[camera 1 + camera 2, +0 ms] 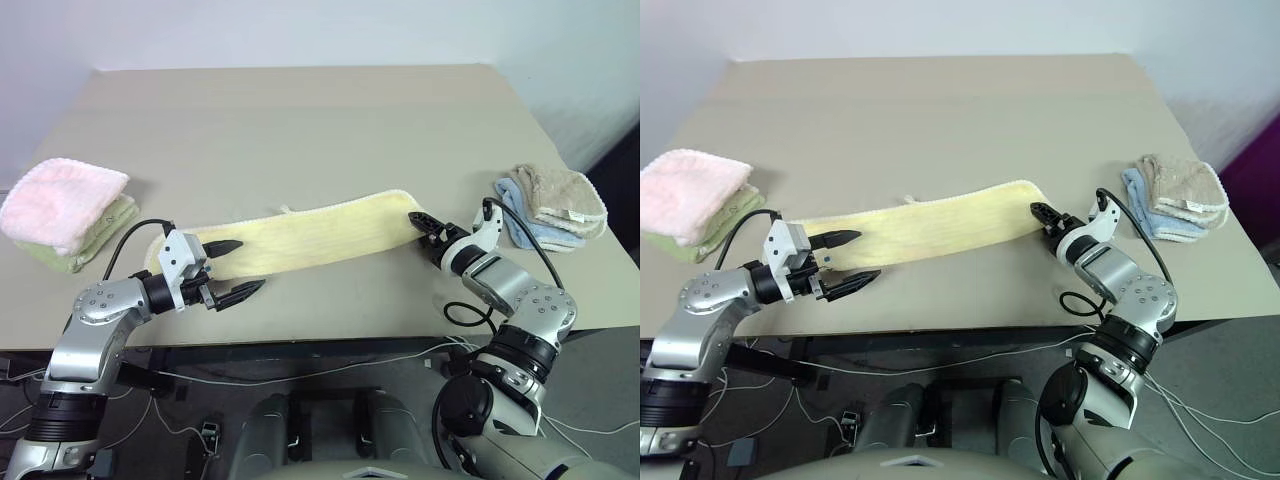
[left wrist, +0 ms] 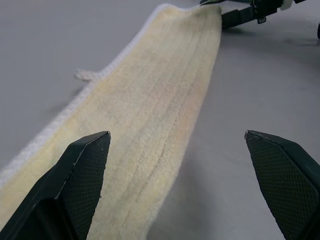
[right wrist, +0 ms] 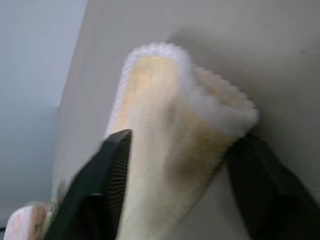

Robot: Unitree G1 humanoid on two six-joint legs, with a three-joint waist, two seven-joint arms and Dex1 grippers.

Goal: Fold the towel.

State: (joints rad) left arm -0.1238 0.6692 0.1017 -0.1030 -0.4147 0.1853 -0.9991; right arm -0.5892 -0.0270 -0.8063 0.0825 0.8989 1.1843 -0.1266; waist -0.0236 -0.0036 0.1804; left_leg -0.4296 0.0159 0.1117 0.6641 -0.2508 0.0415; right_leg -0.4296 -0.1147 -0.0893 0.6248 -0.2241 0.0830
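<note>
A long, pale yellow terry-cloth towel (image 1: pixel 300 238) lies flat and folded lengthwise across the beige table (image 1: pixel 300 120), the right gripper (image 3: pixel 175 165) closing around one end, the left gripper (image 1: pixel 232 270) spread wide at the other.

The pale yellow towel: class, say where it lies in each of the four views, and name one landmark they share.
Left eye view: towel across the table's middle.
Right eye view: mid-table.
Left wrist view: running away from the fingers.
Right wrist view: its end between the fingers.
Shared landmark: the whitish edging.
</note>
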